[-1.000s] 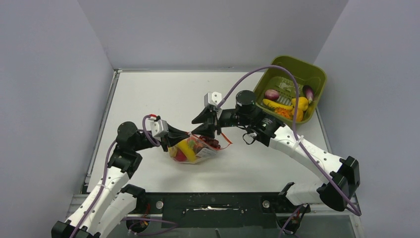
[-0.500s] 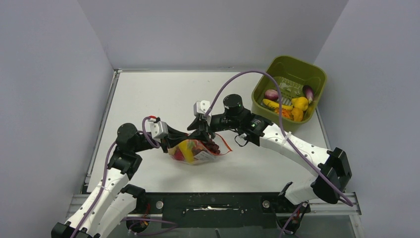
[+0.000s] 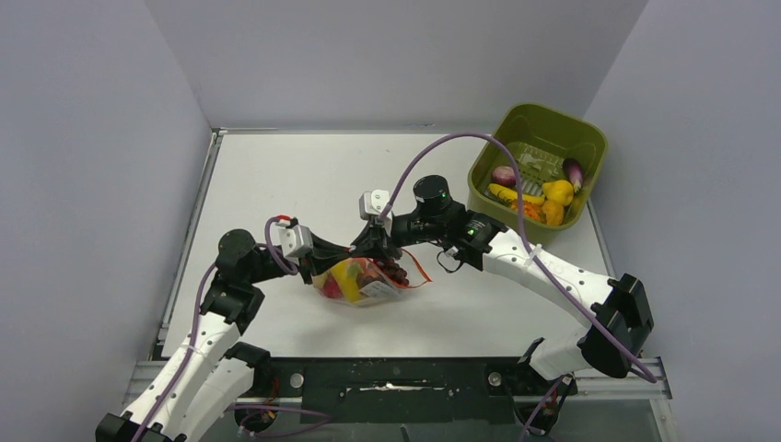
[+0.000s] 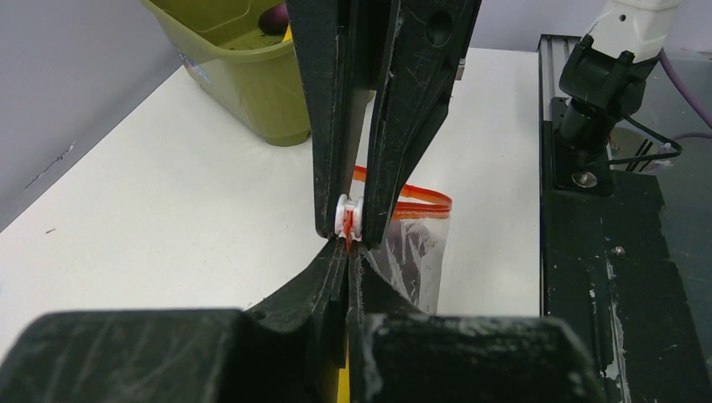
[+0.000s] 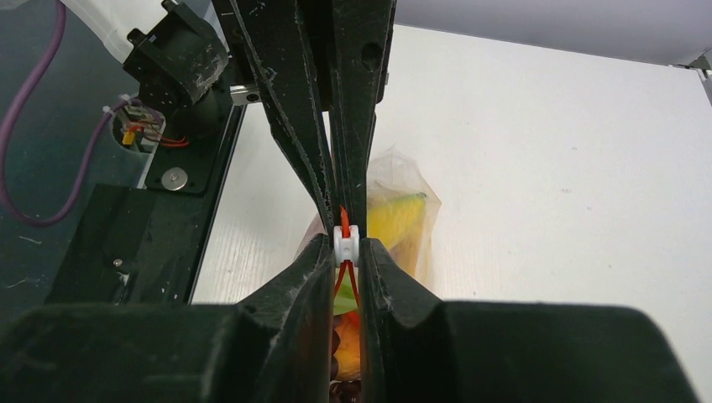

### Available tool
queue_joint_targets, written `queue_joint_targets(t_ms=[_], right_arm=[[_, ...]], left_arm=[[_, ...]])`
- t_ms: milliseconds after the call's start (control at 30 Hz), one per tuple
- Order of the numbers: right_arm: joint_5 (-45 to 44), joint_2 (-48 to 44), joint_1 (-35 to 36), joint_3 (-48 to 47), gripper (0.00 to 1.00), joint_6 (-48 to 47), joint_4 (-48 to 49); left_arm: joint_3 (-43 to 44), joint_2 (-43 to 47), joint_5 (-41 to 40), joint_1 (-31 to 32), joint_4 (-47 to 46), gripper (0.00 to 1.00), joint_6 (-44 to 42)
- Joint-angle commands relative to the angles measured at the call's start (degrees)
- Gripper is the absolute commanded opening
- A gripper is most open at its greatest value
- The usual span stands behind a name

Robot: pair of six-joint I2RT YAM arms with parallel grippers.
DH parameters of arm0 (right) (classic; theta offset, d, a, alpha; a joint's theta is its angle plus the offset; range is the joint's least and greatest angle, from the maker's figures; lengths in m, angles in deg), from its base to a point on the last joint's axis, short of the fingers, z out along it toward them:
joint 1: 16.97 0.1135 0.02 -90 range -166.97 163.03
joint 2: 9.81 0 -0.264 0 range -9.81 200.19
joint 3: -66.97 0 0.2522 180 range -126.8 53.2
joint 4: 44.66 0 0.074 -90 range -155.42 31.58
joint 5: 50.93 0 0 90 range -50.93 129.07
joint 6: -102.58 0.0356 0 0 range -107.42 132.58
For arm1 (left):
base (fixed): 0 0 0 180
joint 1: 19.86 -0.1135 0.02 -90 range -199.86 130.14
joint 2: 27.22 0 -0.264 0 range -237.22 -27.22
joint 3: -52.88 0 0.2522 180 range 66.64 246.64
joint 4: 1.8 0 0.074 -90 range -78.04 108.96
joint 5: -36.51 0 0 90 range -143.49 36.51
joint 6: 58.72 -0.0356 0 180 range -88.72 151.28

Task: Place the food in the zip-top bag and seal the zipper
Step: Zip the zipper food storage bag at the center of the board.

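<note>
The zip-top bag (image 3: 364,284) is held up over the white table between both arms, with food inside: a yellow banana (image 3: 348,274) and red and orange pieces. My left gripper (image 3: 348,250) is shut on the orange-red zipper (image 4: 420,198) at the bag's left end; in its wrist view its tips (image 4: 348,252) pinch the strip. My right gripper (image 3: 376,247) is shut on the zipper's small white slider (image 5: 345,244), tip to tip with the left gripper. The slider also shows in the left wrist view (image 4: 348,220). The banana in the bag shows in the right wrist view (image 5: 395,218).
An olive-green bin (image 3: 553,112) stands at the back right and holds more toy food: a banana (image 3: 512,194), a yellow piece (image 3: 558,191), an eggplant (image 3: 574,170) and a red round piece (image 3: 505,175). Purple cables arc over the right arm.
My right gripper has moved left and down to the bag's mouth and shut on the slider. The bag shifted slightly. The left gripper has kept its hold.
</note>
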Motion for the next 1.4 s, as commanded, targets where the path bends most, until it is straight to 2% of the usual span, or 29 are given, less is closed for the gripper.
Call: queue_joint_targets(t_ms=[0, 1100, 1367], right_arm=[[-0.03, 0.39, 0.38, -2.13, 0.00, -1.14, 0.14], [-9.78, -1.83, -1.86, 2.51, 0.00, -1.22, -9.30], [-9.33, -1.90, -2.22, 1.34, 0.00, -0.09, -9.25]], left_arm=[[0.98, 1.87, 0.14, 0.45, -4.39, 0.00, -0.24], [0.65, 4.66, -1.50, 0.42, -6.56, 0.00, 1.95], [2.53, 1.03, -2.01, 0.40, -6.05, 0.00, 2.61]])
